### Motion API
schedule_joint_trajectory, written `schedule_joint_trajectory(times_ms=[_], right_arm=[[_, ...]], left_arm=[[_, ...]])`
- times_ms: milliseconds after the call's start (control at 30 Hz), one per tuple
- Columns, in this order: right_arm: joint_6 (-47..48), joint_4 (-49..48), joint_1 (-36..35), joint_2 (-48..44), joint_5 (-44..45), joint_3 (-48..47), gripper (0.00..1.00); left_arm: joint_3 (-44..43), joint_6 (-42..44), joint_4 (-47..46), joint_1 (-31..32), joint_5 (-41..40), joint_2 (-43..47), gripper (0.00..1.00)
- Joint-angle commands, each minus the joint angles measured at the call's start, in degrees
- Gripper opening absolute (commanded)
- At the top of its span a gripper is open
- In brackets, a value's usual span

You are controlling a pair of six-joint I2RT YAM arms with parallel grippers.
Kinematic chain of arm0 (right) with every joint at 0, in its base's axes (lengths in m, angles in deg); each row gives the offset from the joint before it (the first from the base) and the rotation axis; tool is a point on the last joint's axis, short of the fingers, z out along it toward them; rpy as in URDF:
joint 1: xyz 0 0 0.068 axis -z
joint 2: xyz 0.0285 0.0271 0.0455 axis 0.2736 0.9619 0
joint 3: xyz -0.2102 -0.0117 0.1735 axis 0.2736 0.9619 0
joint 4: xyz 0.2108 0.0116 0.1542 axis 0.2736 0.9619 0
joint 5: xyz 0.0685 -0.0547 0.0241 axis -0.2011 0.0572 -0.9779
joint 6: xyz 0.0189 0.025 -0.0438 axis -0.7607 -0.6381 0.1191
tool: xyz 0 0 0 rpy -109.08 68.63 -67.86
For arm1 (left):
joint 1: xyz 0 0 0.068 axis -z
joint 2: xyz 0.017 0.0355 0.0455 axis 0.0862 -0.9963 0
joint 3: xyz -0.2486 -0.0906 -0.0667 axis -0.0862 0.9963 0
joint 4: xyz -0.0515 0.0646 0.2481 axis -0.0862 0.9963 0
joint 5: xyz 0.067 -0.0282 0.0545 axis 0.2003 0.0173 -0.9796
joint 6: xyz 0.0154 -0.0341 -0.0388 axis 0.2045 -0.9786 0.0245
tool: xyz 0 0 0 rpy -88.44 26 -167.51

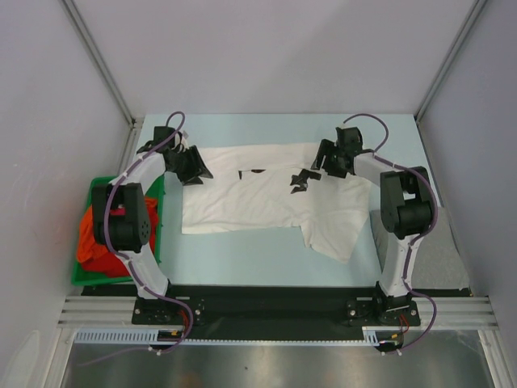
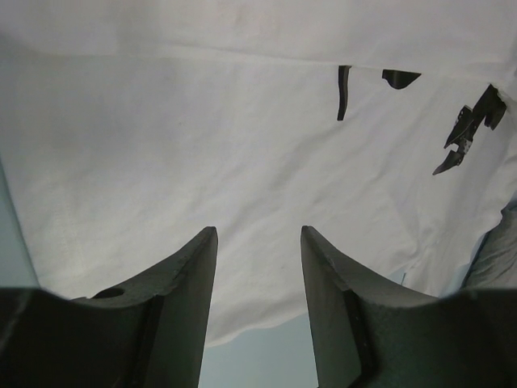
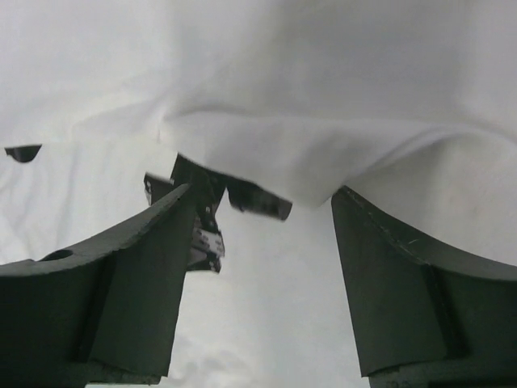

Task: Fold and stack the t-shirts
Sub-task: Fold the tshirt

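T-shirts sat in three places: a white t-shirt spread mostly flat on the pale blue table between the arms, a grey t-shirt lying by the right arm's base, and orange and red shirts bunched in the green bin at the left.

The white one looked thin, light and limp. It would likely sag and crease wherever it was lifted, slide easily over the smooth table, and not keep a fold unless it was laid down flat. It was far wider than either gripper, so pinching a hem, shoulder seam or sleeve edge with both arms at once seemed the sensible hold. A grab in the middle would probably just bunch it.

The left gripper stood at the shirt's far left corner. In its wrist view the left gripper had its jaws apart with nothing clamped, the cloth's edge just under the fingertips and the rest stretching away toward the black print.

The right gripper was over the far right part of the shirt, near the print. The right gripper also had its jaws wide apart. A raised fold of white cloth bulged just ahead of and between the fingertips, but I could not see it pinched.
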Motion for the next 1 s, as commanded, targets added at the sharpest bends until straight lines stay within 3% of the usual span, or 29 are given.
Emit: schedule_joint_trajectory(times_ms=[0, 367, 633, 967], right_arm=[[-3.51, -2.6, 0.44, -6.86, -3.04, 2.9, 0.71], [-7.12, -4.88, 2.63, -5.11, -4.88, 4.23, 0.66], [-9.05, -4.88, 2.9, -2.83, -5.06, 3.17, 0.54], [-9.49, -5.67, 2.81, 0.16, -5.15, 2.73, 0.53]], left_arm=[[0.2, 0.51, -0.92, -0.05, 1.85, 1.59, 0.51], [-0.59, 0.59, -0.66, -0.05, 3.17, 0.53, 0.51], [-0.94, 0.68, -0.57, -0.05, 3.96, -0.08, 0.51], [-2.08, 0.59, -0.31, -1.63, 4.49, -0.52, 0.51]])
